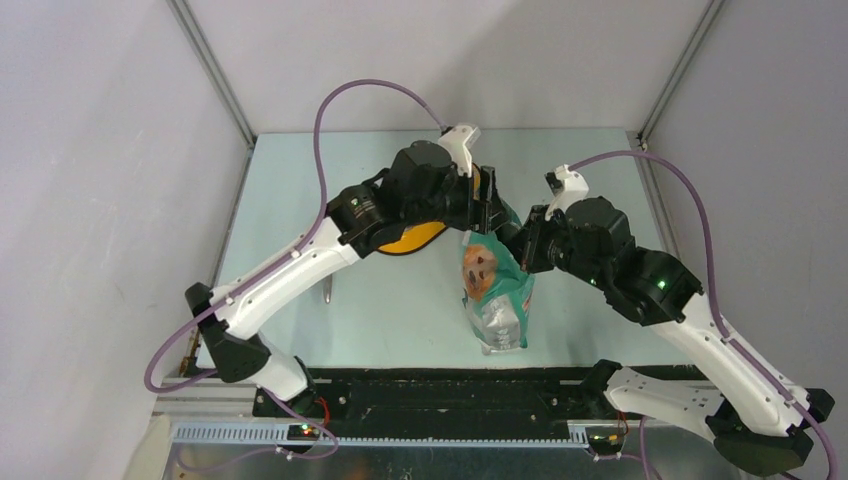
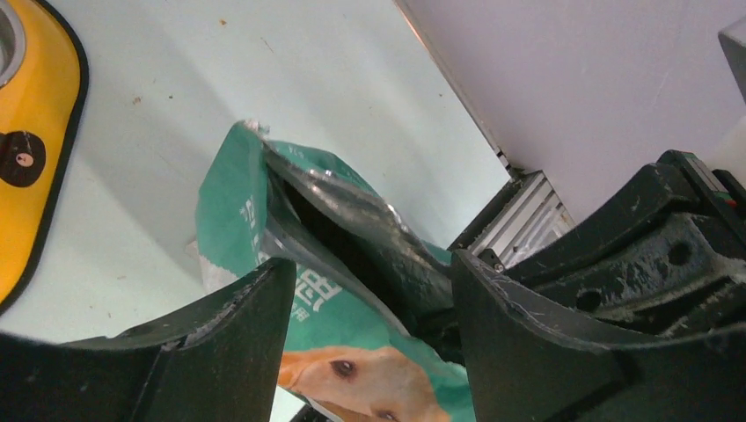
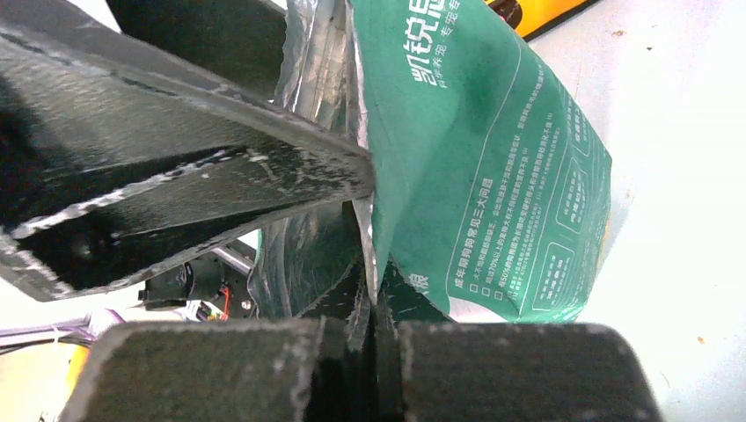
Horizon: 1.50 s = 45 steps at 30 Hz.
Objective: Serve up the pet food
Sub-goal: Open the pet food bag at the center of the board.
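Left wrist view: bag (image 2: 237, 211) mouth gapes, dark foil inside; pet food not visible, location cannot be told. Astride the opening, left gripper (image 2: 374, 272) fingers spread. Pinching the foil rim, right gripper (image 3: 376, 352) pressed tight. Print: golden dog face, white Chinese lettering on teal.

The pale green table (image 1: 400, 330) carries a yellow dish (image 1: 412, 240), a teal bag (image 1: 497, 295) and a grey utensil (image 1: 327, 289).

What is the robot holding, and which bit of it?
The right gripper pinches the teal bag by its open top edge. The left gripper is open, holding nothing.
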Available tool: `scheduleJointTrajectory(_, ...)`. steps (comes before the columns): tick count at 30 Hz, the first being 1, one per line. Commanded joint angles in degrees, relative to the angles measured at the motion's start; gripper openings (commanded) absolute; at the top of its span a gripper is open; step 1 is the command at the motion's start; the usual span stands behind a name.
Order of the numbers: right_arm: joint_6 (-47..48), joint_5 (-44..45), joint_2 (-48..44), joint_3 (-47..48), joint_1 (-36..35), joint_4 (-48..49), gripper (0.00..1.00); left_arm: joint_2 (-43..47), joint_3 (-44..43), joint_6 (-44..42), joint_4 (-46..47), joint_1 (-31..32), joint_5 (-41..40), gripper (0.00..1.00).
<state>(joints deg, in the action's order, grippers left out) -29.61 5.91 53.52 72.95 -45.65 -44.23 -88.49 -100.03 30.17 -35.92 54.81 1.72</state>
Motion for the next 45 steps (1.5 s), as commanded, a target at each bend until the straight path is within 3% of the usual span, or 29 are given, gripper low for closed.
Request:
scheduleJointTrajectory(1, -2.2, 8.6, -1.0, 0.9, -1.0, 10.3, 0.0, 4.9, 2.8, 3.2, 0.5, 0.7, -1.4, 0.71)
scheduleJointTrajectory(7, -1.8, 11.8, -1.2, 0.8, -2.5, 10.3, 0.0, 8.7, 4.9, 4.0, 3.1, 0.8, -3.6, 0.73)
scheduleJointTrajectory(11, 1.9, 15.0, -0.5, 3.7, -6.0, 9.1, 0.0, 6.9, 1.0, 3.7, -0.7, 0.7, -5.4, 0.7)
scheduleJointTrajectory(18, 10.2, 31.3, 3.9, 9.6, -16.8, 7.6, 0.0, -0.3, -8.2, 3.3, -9.4, 0.8, -4.8, 0.65)
scheduleJointTrajectory(21, 10.0, 35.4, 4.1, 9.7, -17.5, 8.1, 0.0, -0.4, -8.0, 4.1, -11.4, 1.1, -6.4, 0.58)
scheduleJointTrajectory(25, 8.8, 40.5, 4.4, 9.7, -18.0, 8.5, 0.0, 2.8, -3.5, 5.4, -10.1, 1.8, -9.1, 0.58)
scheduleJointTrajectory(33, 8.7, 44.7, 5.3, 10.4, -19.7, 9.6, 0.0, 3.6, -1.6, 6.5, -8.7, 2.1, -9.1, 0.6)
scheduleJointTrajectory(38, 10.5, 41.0, 5.0, 10.3, -20.4, 11.2, 0.0, 0.8, -2.7, 6.1, -8.8, 2.4, -10.0, 0.6)
scheduleJointTrajectory(42, 12.2, 40.4, 4.8, 10.2, -20.5, 11.6, 0.0, -4.0, -9.4, 3.5, -14.1, 2.5, -10.9, 0.52)
scheduleJointTrajectory(44, 12.9, 42.2, 4.4, 10.2, -20.4, 11.6, 0.0, -6.0, -14.2, 1.9, -18.4, 2.4, -14.7, 0.37)
scheduleJointTrajectory(45, 13.2, 43.9, 4.2, 10.2, -20.4, 11.6, 0.0, -6.4, -16.0, 1.4, -19.8, 2.5, -16.1, 0.15)
